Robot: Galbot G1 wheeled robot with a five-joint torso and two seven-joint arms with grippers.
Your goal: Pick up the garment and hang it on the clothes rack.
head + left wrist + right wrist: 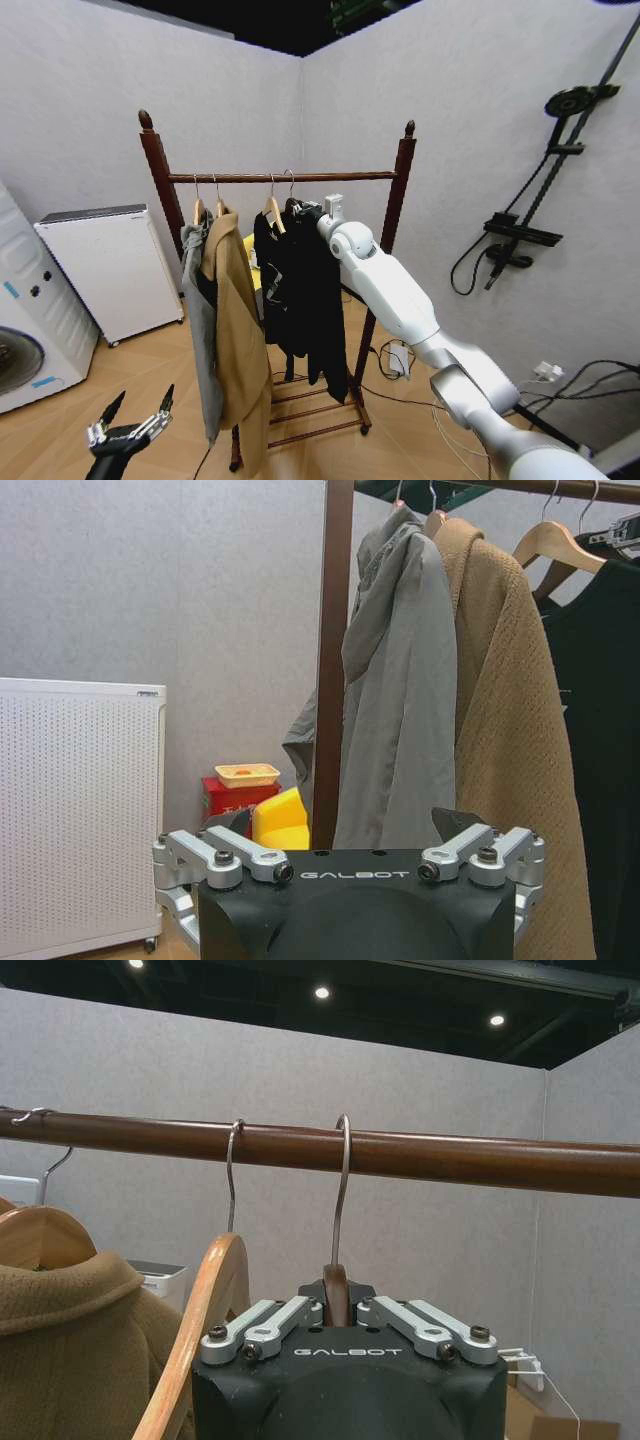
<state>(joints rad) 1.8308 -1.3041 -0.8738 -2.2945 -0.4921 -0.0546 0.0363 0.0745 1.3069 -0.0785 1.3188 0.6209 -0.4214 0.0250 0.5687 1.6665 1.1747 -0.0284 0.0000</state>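
Long black garment [318, 290] hangs vertically from 1 hanger on the red-brown wooden clothes rack [150, 165] bar, rightmost.

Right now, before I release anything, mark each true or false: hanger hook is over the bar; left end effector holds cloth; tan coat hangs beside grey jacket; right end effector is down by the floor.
1. The right end effector grips a hanger whose metal hook is over the dark red-brown wooden rack: true.
2. The left end effector holds cloth: false, open and empty.
3. The tan coat hangs beside the grey hooded jacket: true.
4. The right end effector is by the floor: false, up near the bar.
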